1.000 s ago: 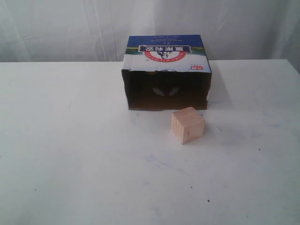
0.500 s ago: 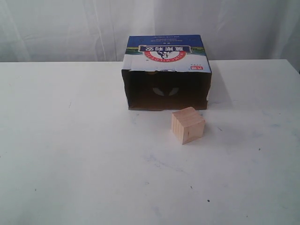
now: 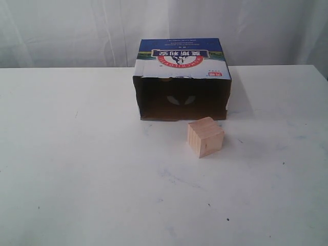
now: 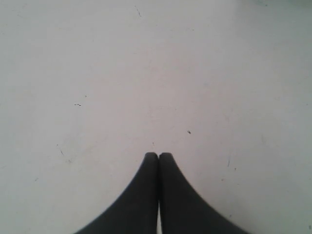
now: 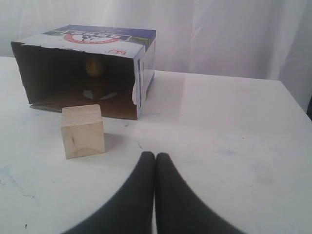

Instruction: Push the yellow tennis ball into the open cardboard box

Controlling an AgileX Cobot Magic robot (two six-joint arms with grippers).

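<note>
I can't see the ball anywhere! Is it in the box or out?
In. The right wrist view shows the ball in the dark at the back of the box.

— Where does the exterior view sit?
— Raised, in front of the open cardboard box [image 3: 182,56], facing its opening across the surface [image 3: 77,179].
— And the right wrist view?
— Low, nearer that same opening; both share the box and the wooden cube [image 5: 83,131]. The left wrist view looks steeply down, close on surface alone.
</note>
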